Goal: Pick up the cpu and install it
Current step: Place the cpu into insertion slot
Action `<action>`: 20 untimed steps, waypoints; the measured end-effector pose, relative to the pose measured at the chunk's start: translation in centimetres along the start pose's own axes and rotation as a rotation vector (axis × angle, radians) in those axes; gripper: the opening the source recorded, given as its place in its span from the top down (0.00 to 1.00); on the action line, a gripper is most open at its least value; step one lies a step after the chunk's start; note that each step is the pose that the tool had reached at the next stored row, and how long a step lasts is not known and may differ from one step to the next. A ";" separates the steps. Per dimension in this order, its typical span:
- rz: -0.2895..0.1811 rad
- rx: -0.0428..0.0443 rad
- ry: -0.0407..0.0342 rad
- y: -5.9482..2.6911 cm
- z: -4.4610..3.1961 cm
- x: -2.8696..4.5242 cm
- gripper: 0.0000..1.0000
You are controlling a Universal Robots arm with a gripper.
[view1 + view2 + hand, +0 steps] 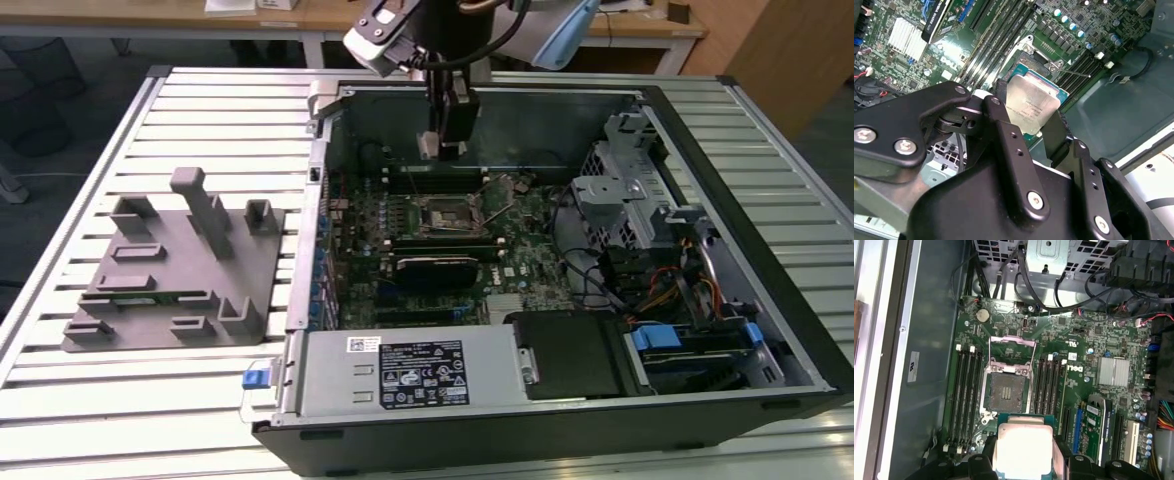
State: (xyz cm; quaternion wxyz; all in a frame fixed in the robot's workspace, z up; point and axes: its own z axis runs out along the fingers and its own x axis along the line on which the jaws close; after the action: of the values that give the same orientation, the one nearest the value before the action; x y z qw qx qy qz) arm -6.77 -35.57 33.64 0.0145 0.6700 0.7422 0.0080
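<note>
Your gripper [1026, 114] is clamped on the cpu [1033, 106]. 1 black finger [1004, 135] presses each of 2 opposite edges, and the silvery metal top shows between them in both wrist views. The chip hangs tilted in the air above the green motherboard [1079, 345], touching nothing but the fingers.

In the first wrist view, the socket [1005, 390] lies just beyond the held chip. Its metal frame [1011, 347] is swung up and its dark contact field is exposed. 4 memory slots [966, 390] run along one side of it, with 4 more on the other side.

In the exterior view, the arm holds the gripper over the far half of the open computer case [694, 140], above the socket and apart from it. The grey power supply [400, 370] sits at the case's near edge. The grey plastic fixture [167, 265] lies on the slatted table [227, 110] to the exterior view's left of the case, well apart from the gripper.
</note>
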 end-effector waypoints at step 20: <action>0.000 -0.0001 0.0001 -0.01 0.51 0.07 0.47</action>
State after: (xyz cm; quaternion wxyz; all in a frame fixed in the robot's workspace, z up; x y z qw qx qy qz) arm -6.77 -35.51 33.13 0.0144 0.6699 0.7422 0.0081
